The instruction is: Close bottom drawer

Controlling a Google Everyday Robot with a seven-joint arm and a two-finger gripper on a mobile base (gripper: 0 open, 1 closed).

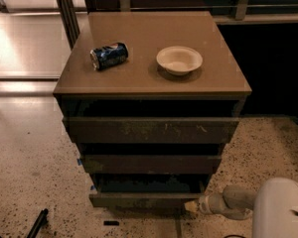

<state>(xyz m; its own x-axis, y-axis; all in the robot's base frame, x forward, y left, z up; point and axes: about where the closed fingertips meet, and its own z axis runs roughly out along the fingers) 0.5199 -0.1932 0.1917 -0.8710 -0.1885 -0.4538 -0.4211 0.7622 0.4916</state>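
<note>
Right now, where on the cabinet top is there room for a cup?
Free on the cabinet top: the front strip before the can and bowl, and behind them. Crowded: the gripper at the bottom drawer, right corner.

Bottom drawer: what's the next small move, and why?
Probably push the dark grey-brown, flat-fronted bottom drawer straight in. It stands out past the plain middle drawer with its inside showing, and the pale gripper is at the right end of its front.

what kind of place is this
Probably an office or lab test area: speckled hard floor, a drawer cabinet bearing a can and bowl. The end effector sits at the bottom drawer front corner.
</note>
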